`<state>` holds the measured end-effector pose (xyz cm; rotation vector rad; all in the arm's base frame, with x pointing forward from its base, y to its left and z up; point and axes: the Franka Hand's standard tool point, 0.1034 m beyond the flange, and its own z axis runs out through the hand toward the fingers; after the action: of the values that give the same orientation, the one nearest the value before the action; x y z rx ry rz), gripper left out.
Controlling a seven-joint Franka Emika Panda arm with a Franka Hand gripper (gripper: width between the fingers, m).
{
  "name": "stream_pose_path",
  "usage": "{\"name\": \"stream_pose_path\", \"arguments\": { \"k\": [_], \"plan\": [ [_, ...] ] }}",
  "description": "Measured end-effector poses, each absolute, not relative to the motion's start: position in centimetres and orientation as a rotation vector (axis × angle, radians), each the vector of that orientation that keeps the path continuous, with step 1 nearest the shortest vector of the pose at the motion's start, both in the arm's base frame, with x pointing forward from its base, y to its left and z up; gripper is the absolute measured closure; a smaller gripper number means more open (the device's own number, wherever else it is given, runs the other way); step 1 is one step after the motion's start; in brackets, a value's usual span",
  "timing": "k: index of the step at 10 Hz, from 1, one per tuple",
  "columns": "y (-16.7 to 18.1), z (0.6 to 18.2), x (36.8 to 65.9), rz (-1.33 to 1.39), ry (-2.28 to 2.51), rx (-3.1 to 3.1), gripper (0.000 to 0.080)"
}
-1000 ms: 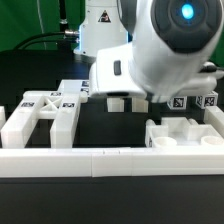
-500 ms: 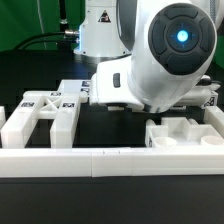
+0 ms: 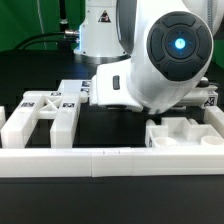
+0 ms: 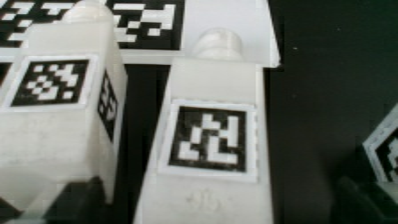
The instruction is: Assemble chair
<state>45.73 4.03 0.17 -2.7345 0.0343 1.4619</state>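
Tool [image 4: 210, 208] state unclear, above tagged chair pieces [image 4: 214, 130], black table [image 3: 115, 130], white rail [image 3: 110, 161]

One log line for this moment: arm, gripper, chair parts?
arm: low, mid-scene | gripper: hidden, state unclear | pegged piece: close under wrist camera | slotted panel: exterior view's left, untouched

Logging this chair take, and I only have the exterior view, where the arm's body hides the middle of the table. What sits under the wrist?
Observer: The wrist view shows a white block right below the camera, with a square tag on its face.
Reviewer: Anything on its end?
Observer: Yes, a rounded peg sticks out of one end.
Reviewer: Is that block alone?
Observer: No, a second tagged block lies beside it, with a dark gap between them.
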Motion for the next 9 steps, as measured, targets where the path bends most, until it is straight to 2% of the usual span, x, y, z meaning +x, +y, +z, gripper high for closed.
{"name": "stream_pose_path", "arguments": {
  "k": [1,2,3,6,7,9],
  "plan": [
    [4.0,0.2,45.7,1.462,0.033,-2.734,0.0418],
    [4.0,0.2,45.7,1.461,0.033,-2.734,0.0418],
    [4.0,0.2,45.8,1.461,0.032,-2.734,0.0514],
    [4.0,0.9,46.3,1.454,0.027,-2.735,0.0514],
    [4.0,2.2,46.9,1.458,0.017,-2.728,0.0514],
    [4.0,6.0,49.1,1.457,-0.004,-2.718,0.0514]
  ]
}}
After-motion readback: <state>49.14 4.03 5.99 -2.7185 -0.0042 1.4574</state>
